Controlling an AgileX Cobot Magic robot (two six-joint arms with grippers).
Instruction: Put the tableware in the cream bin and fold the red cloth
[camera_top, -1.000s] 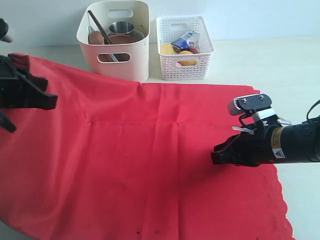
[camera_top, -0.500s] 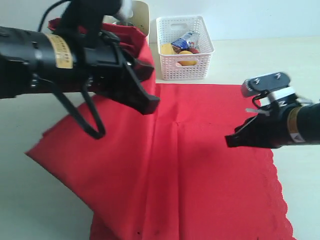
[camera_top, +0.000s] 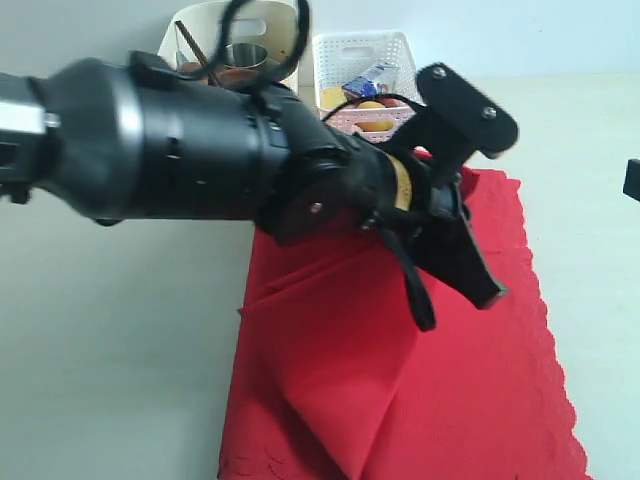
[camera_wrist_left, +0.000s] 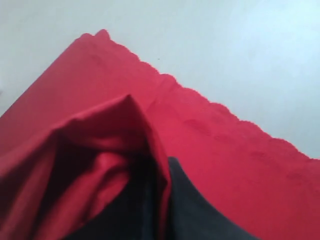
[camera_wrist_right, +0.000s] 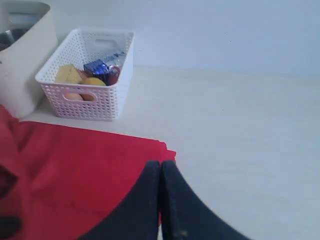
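Across the red cloth (camera_top: 480, 400) now, left gripper (camera_top: 470, 272) with its edge

Left arm (camera_top: 200, 150) across the middle, jaws tight on red cloth (camera_top: 480, 400); right jaws together.

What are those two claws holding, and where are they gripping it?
The left gripper pinches the red cloth by a bunched fold, lifted over the rest. The right gripper is shut on nothing.
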